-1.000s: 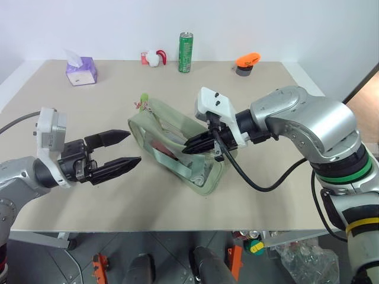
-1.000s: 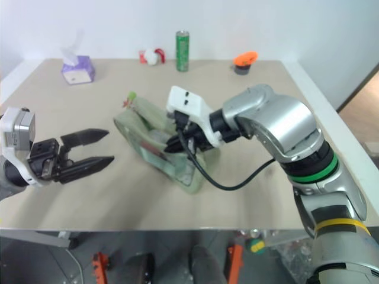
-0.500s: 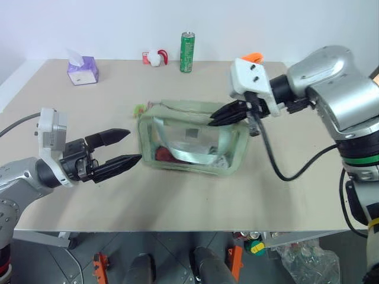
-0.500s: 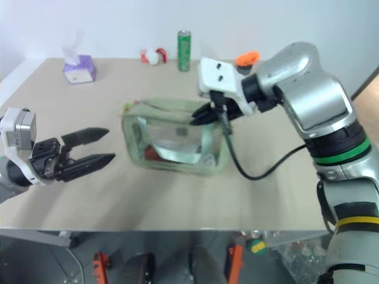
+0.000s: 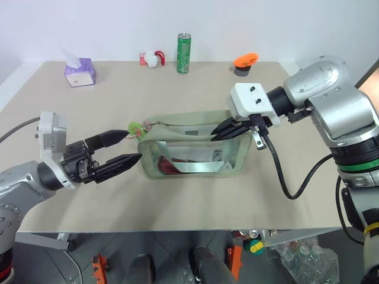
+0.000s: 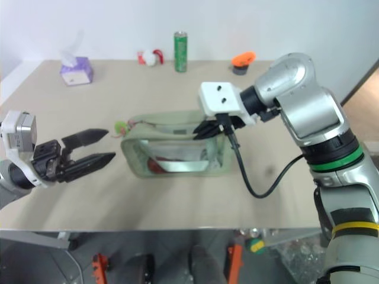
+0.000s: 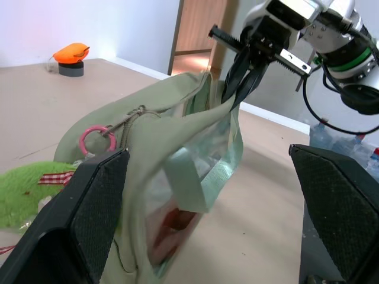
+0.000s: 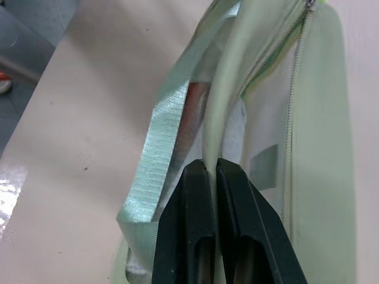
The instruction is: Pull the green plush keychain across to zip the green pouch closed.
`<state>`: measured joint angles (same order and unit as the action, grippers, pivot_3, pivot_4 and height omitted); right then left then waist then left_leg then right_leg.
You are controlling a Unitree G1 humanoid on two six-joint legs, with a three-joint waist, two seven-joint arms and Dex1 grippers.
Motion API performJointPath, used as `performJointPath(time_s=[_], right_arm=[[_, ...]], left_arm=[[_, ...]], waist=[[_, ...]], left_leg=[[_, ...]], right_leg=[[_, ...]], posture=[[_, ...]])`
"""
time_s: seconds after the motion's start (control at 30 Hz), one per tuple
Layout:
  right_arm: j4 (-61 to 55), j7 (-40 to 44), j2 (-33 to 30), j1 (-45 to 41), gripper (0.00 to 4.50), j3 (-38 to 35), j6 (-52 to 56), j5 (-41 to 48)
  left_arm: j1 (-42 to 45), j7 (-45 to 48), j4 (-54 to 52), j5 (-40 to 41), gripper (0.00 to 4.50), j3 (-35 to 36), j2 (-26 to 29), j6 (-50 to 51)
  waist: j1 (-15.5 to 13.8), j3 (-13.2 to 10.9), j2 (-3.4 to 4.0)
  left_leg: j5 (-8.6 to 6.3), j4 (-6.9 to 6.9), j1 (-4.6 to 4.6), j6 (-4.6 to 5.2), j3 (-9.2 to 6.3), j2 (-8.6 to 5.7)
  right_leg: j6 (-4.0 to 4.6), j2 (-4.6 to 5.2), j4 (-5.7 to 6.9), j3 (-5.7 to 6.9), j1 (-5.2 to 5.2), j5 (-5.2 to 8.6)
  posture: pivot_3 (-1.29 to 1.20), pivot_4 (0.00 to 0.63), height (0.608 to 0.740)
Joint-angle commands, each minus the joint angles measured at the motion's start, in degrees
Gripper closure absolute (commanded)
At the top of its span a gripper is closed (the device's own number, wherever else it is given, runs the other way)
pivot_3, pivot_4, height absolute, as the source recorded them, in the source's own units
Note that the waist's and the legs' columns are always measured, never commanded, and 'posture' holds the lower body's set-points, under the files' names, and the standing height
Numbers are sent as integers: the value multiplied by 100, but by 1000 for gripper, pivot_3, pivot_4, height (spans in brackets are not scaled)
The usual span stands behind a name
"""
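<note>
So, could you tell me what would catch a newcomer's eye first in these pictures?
Mid-table, the green pouch stands with the right tool pinching its top edge at the right end. At its left end lies the green plush keychain, and the left tool hovers open beside it. Along the far edge stand a purple tissue box and a green can.

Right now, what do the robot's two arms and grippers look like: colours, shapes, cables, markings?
Both arms are rounded silver-grey shells. The right arm carries a green band and, lower, a yellow one, with a black cable looping from its wrist. Each wrist bears a white boxy camera block. The left gripper and right gripper each have two tapering black fingers; a grey cable trails from the left wrist.
</note>
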<state>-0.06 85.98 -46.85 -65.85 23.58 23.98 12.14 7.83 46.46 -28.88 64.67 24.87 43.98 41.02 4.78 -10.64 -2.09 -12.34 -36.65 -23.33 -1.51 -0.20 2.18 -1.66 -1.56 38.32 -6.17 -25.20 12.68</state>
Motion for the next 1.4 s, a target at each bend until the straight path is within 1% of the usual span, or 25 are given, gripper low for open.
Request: performJointPath(time_s=[0.03, 0.13, 0.23, 0.3, 0.37, 0.43, 0.53, 0.63, 0.87, 1.13, 1.23, 1.37, 1.4], right_arm=[[-107, -92, 126, -30, 3193, -253, 331, 85], [49, -162, 221, -265, 2150, -586, 993, 414], [109, 103, 79, -440, 1142, -995, 1664, 977], [77, 471, -132, -461, 1142, -1407, 2080, 1562], [99, 627, -333, -437, 1142, -1791, 2359, 2041], [156, 517, -714, -104, 1142, -1954, 2181, 1918], [25, 386, -1242, 552, 1142, -1994, 1883, 1684], [-87, 236, -1565, 1194, 1142, -2091, 1712, 1566], [-109, -321, -1408, 1742, 1142, -2187, 1727, 1542], [-295, -643, -1165, 2061, 1142, -2093, 1714, 1525], [-164, -821, -1023, 2049, 1142, -1994, 1692, 1401], [-144, -831, -936, 2094, 2218, -1957, 1588, 1334], [-136, -836, -920, 2089, 2620, -1957, 1582, 1324]], left_arm=[[-16, -58, -210, 172, 0, 200, 73, -61], [15, -71, -175, 172, 0, 131, 95, -47], [61, -65, -113, 158, 0, 78, 86, -52], [106, -54, -61, 169, 0, 47, 65, -54], [143, -38, -12, 148, 0, 8, 51, -61], [205, -17, 58, 113, 0, -37, 51, -68], [233, 39, 97, 81, 0, -71, 86, -62], [246, 128, 114, 80, 0, -98, 123, -41], [468, 269, 264, -36, 0, -306, 145, -25], [487, 297, 270, -45, 0, -313, 128, -15], [488, 243, 280, 8, 0, -239, 115, -11], [453, 116, 275, 25, 0, -189, 76, -14], [431, 74, 271, 15, 0, -184, 68, -17]], waist=[[2, 0, 0], [-25, -1, 1], [-30, -1, 1], [-36, -1, 1], [-46, -1, 1], [-49, 0, 0], [-71, 3, -6], [-50, 2, -3], [-19, -2, 2], [-34, -2, 2], [-32, -1, 2], [-33, -2, 2], [-33, -2, 2]], left_leg=[[1, 0, 0, -1, -1, 4], [5, -2, 0, -5, -10, 7], [5, -3, -1, -6, -10, 5], [5, -3, -3, -6, -11, 3], [3, -1, -4, -4, -13, 0], [1, 1, -4, -2, -15, -3], [-1, 2, -4, -1, -20, -8], [-1, 1, -4, -2, -8, -14], [2, -2, 11, -2, 0, -10], [2, -6, 5, -3, -2, -11], [2, -5, 4, -3, -2, -12], [2, -6, 5, -3, -4, -12], [2, -6, 5, -3, -4, -12]], right_leg=[[4, -6, 2, 0, -1, -3], [13, -17, 16, 2, -2, 0], [14, -16, 19, 1, -4, 2], [10, -14, 19, 1, -3, 9], [7, -13, 18, 0, -1, 17], [6, -9, 19, 0, -1, 22], [2, -4, 14, 4, 6, 30], [-3, 3, 13, -7, 2, 28], [0, -11, 39, -18, -2, 21], [-4, -9, 40, -19, -2, 25], [-5, -8, 40, -20, -2, 25], [-4, -9, 41, -19, -2, 25], [-5, -8, 41, -19, -2, 24]], posture=[[0, 150, 740], [0, 150, 740], [0, 150, 740], [0, 150, 740], [0, 150, 740], [0, 150, 740], [0, 150, 740], [0, 150, 740], [0, 150, 740], [0, 150, 740], [0, 150, 740], [0, 150, 740], [0, 150, 740]])
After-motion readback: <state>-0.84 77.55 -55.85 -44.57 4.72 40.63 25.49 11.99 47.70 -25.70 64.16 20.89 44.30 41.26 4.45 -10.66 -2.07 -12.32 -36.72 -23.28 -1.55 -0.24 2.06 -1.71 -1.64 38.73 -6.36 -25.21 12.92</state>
